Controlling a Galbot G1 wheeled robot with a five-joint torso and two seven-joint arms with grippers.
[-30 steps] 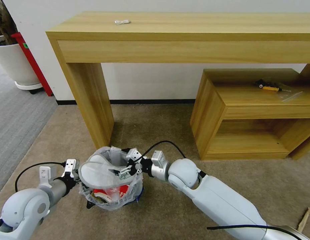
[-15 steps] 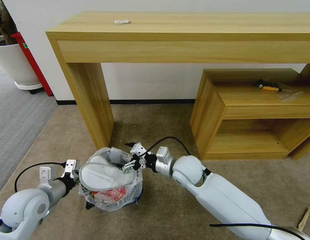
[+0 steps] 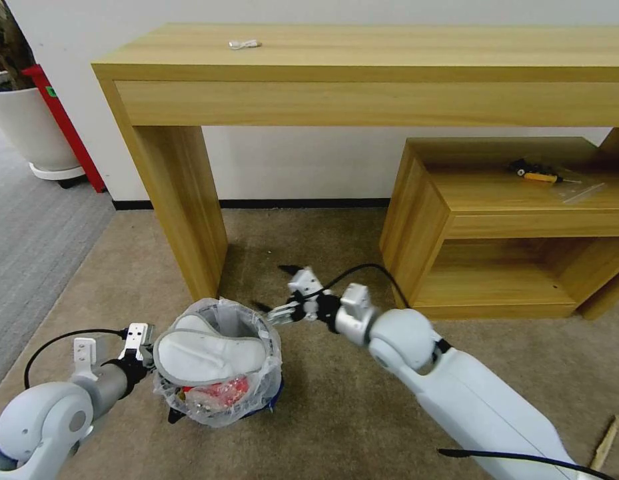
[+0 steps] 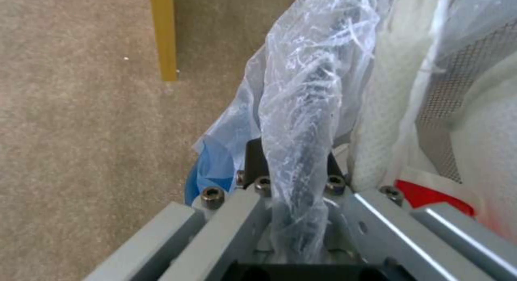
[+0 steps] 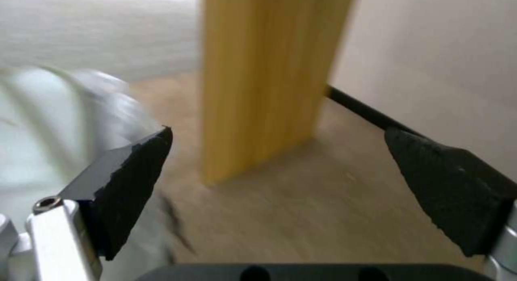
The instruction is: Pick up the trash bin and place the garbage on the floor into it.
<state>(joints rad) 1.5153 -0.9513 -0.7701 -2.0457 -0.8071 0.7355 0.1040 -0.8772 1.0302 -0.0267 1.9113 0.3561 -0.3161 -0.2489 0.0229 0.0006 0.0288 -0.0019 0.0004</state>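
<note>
The trash bin [image 3: 219,393], black with a blue band and a crinkly bag liner, stands on the beige floor [image 3: 336,413] in front of the table leg. A white slipper [image 3: 209,357] lies across its mouth, with red litter [image 3: 219,390] under it. My left gripper [image 3: 146,347] is shut on the bin's near-left rim. The left wrist view shows the bag-covered rim [image 4: 299,123] pinched in that gripper [image 4: 293,168], beside the slipper [image 4: 387,111]. My right gripper [image 3: 272,290] hovers open just right of the bin, and its black fingertips [image 5: 140,160] stand wide apart. A wooden stick [image 3: 606,440] lies on the floor at the far right.
The tall table's leg [image 3: 189,213] stands just behind the bin; the right gripper [image 5: 277,135] faces it [image 5: 264,71]. A low wooden shelf [image 3: 509,227] holding a black-and-yellow tool [image 3: 539,175] stands at the right. A white plant pot [image 3: 29,133] and red box [image 3: 62,127] are far left.
My right gripper has drawn back out of the bin's mouth, up and to the right, leaving the white slipper lying on top. The left gripper still grips the rim.
</note>
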